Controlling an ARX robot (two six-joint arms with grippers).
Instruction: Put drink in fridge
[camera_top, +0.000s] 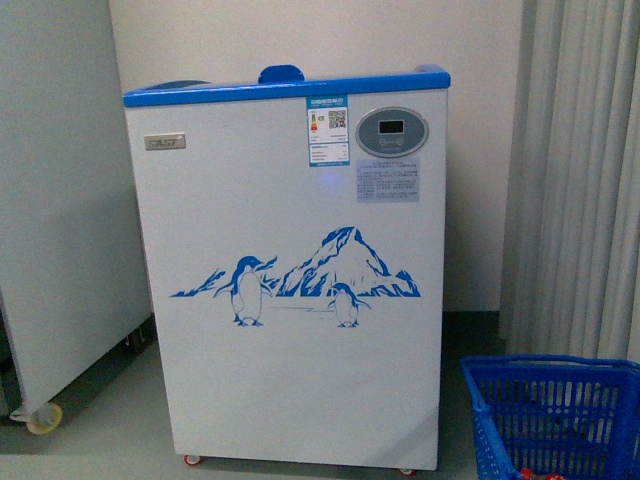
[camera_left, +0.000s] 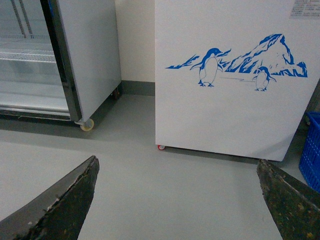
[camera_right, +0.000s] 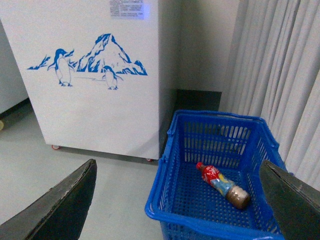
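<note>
Hovering with jaws spread wide and empty: the left gripper (camera_left: 176, 161) and the right gripper (camera_right: 177, 163).
The left one hangs over grey floor (camera_left: 150, 190) before the fridge (camera_left: 225, 115). The right one hangs above a blue basket (camera_right: 162, 165) near the fridge's right corner, where the drink (camera_right: 222, 185) lies on its side.

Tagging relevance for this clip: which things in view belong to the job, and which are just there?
Job: drink, lying in the blue basket; fridge with the penguin graphic.
Just there: tall grey-white cabinet; curtain.
</note>
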